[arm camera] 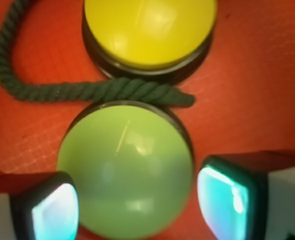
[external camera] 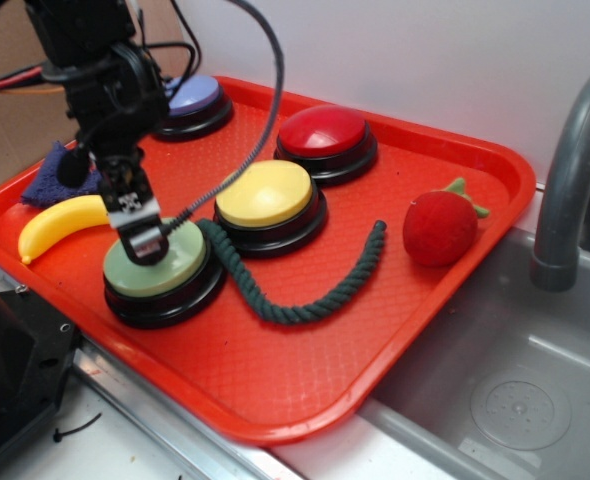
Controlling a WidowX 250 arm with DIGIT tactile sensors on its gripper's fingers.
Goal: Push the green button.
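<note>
Straddling the green button – pincer pads apart, seen only wrist-side.

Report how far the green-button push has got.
Done: the gripper is down over the green button, not the yellow button beside it. In hand: the wrist view shows the jaws spread, straddling the dome, with the dark green rope lying at its far edge. Left: the press itself. The exterior view puts the gripper at the dome's top, but neither view shows whether the button is depressed.
</note>
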